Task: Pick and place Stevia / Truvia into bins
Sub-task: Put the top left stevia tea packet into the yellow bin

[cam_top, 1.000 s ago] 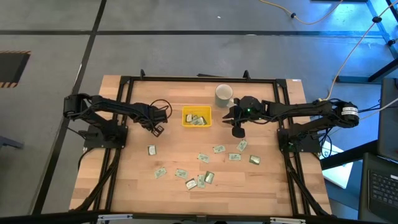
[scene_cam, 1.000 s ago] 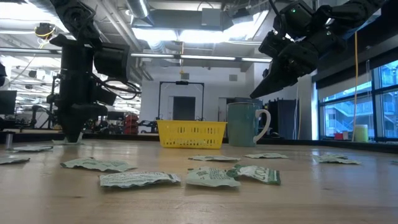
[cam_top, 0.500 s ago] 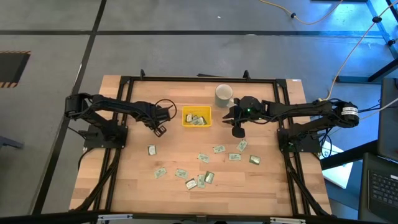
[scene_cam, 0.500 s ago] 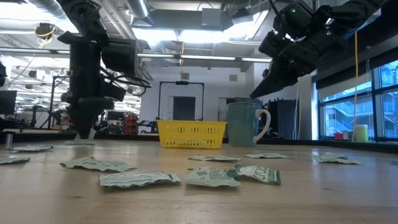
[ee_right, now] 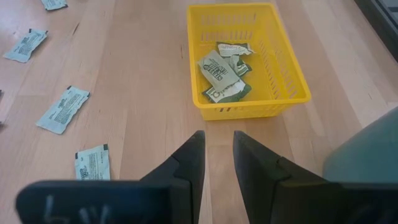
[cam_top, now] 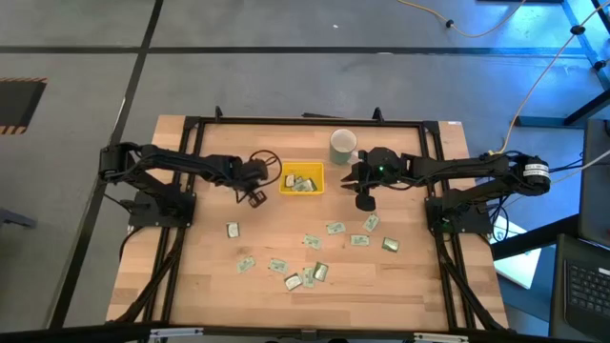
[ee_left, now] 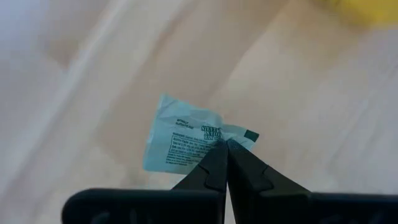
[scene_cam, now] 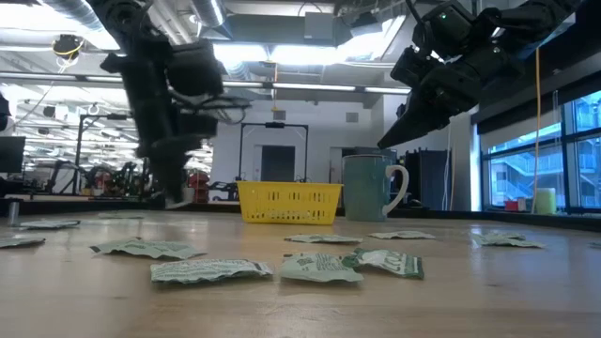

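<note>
Left hand (cam_top: 255, 197) pinches a Stevia sachet (ee_left: 186, 142) by one corner, just left of the yellow bin (cam_top: 301, 179); that thin grip could slip before the rim. Right hand (cam_top: 364, 201) hovers released beside the bin, over the surface (cam_top: 200, 257).

left arm stretched across the table toward its middle, left gripper (cam_top: 255, 197) raised above the surface, fingers pinched together on a sachet (ee_left: 186, 142), right arm reaching inward, right gripper (ee_right: 216, 155) held high, fingers slightly parted
</note>
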Motion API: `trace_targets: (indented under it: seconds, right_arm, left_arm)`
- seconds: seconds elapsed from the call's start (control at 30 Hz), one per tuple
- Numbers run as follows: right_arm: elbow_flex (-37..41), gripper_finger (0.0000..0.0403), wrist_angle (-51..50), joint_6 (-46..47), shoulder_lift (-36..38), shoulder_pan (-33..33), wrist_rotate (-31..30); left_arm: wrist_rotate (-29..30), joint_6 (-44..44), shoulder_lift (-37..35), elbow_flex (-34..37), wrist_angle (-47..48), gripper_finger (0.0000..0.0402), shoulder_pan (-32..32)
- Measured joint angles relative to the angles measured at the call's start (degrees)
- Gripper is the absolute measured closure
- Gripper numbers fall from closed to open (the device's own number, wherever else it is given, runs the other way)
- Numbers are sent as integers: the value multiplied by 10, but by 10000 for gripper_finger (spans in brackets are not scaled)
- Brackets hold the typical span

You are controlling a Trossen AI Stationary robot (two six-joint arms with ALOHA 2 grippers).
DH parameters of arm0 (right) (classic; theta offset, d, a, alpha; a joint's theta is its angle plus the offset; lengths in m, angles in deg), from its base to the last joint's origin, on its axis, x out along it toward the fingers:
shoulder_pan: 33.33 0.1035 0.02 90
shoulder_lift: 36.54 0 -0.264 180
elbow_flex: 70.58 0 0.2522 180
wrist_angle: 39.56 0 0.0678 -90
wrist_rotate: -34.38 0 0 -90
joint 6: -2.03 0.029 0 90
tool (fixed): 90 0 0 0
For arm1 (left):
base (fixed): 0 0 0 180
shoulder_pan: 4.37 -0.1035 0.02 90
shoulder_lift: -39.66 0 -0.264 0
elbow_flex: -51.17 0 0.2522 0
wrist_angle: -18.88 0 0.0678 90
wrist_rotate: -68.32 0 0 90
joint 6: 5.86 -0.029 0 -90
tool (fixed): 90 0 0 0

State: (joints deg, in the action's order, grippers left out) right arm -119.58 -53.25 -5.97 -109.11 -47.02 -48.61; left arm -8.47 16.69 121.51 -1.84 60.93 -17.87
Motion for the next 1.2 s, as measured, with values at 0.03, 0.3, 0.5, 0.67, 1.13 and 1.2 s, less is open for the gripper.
trace_targets:
  seconds: [0.03,0.3,0.5,0.67,1.13,1.2]
  right_arm:
    - [0,315,0,0,0,0,0]
    - [0,315,0,0,0,0,0]
    - [0,315,-4,0,0,0,0]
    - [0,315,-4,0,0,0,0]
    - [0,315,-4,0,0,0,0]
    - [0,315,-4,0,0,0,0]
  left_arm:
    - [7,-15,0,-4,-15,399,-1]
    - [11,-120,0,-57,-167,399,-1]
    - [-101,-198,15,-58,-279,399,-1]
    - [-113,-199,56,-58,-286,399,-1]
    - [-111,-198,95,-57,-286,386,-10]
    - [-108,-205,95,-57,-286,378,-10]
